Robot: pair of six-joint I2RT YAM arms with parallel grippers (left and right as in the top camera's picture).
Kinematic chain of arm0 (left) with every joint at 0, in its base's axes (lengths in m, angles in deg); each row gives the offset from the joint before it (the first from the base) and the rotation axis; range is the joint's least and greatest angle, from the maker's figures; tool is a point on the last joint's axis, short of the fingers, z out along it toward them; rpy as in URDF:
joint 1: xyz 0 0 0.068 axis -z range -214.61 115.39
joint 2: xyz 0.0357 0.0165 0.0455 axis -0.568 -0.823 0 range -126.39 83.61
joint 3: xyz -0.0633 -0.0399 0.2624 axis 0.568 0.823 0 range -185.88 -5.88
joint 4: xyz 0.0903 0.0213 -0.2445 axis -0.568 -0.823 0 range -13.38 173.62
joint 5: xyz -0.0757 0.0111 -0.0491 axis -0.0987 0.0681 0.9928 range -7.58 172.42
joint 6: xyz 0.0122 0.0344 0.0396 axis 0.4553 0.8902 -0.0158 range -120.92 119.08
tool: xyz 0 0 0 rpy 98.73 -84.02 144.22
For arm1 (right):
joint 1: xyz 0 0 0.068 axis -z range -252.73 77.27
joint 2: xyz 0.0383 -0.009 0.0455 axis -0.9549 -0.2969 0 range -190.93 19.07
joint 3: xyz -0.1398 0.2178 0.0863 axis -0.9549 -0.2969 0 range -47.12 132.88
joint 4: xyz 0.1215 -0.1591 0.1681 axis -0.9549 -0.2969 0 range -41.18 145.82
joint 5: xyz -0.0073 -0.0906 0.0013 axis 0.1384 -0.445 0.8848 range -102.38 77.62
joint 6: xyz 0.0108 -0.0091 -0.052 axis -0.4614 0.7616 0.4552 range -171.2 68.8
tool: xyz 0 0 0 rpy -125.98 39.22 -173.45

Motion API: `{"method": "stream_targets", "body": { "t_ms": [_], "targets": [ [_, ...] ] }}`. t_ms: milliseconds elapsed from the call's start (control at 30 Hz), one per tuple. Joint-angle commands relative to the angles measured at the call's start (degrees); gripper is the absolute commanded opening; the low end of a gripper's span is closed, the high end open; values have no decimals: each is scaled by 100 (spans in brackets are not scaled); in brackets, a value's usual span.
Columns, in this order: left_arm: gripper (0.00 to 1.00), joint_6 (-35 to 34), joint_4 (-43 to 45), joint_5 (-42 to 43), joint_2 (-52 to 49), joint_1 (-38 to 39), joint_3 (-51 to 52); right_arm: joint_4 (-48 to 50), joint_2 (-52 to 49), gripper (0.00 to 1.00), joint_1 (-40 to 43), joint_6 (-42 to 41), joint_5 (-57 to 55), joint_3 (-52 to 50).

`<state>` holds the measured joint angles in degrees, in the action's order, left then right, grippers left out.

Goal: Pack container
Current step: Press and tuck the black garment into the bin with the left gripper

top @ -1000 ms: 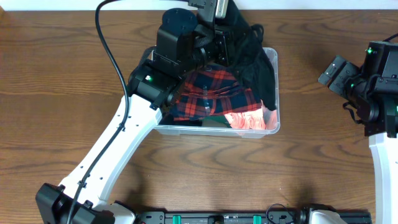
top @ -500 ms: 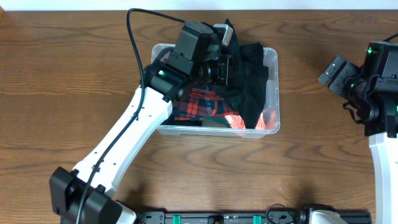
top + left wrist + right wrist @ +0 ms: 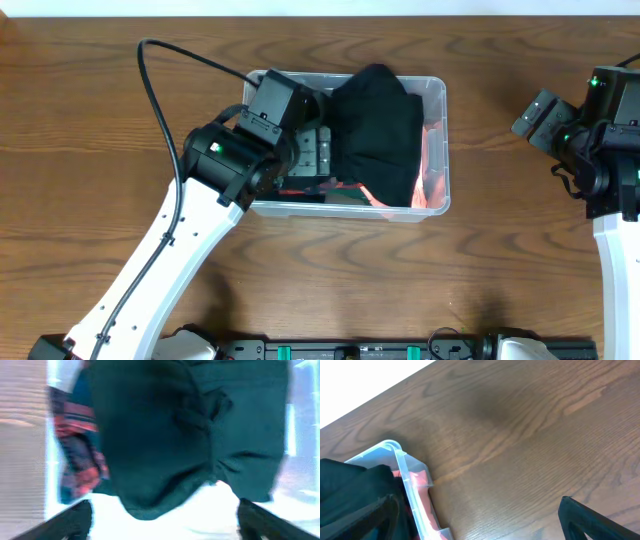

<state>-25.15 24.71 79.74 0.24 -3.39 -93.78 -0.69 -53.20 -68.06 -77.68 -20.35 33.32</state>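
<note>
The clear container (image 3: 438,88) stands at the table's centre back, full of clothes. A black garment (image 3: 375,130) lies spread on top of its right half. Red plaid fabric (image 3: 300,186) shows under it at the left, salmon fabric (image 3: 430,170) along the right wall. My left gripper (image 3: 322,155) hovers over the container's left half, open and empty. In the left wrist view the black garment (image 3: 185,435) fills the frame beyond the spread fingers (image 3: 72,520), and plaid fabric (image 3: 75,435) shows at the left. My right gripper (image 3: 485,525) is open over bare table, right of the container's corner (image 3: 402,467).
Brown wooden table (image 3: 100,120) surrounds the container on all sides. The right arm (image 3: 600,150) stands at the far right edge. The left arm's cable (image 3: 165,110) loops above the table at the left. A black rail (image 3: 350,350) runs along the front edge.
My left gripper has opened and let go of the black garment, which now lies flat over the container. The left arm has drawn back toward the front left. The right arm is still.
</note>
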Motion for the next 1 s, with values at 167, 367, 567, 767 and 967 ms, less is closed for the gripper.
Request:
{"method": "stream_targets", "body": {
  "t_ms": [167, 367, 567, 767, 967],
  "targets": [
    [89, 402, 1215, -529, 256, -7, -90, -11, 15, 99, 28, 22, -59, 44],
    [43, 664, 1676, -511, -345, 0, -85, -11, 15, 99, 28, 20, -61, 44],
    [25, 717, 726, -313, -1812, 0, -81, -9, 15, 99, 28, 20, -61, 42],
    [28, 638, 522, -245, -2964, 0, 17, -9, 15, 99, 28, 22, -61, 44],
    [31, 640, 472, -245, -3161, 9, -9, -9, 15, 99, 28, 20, -59, 44]
  ]
}}
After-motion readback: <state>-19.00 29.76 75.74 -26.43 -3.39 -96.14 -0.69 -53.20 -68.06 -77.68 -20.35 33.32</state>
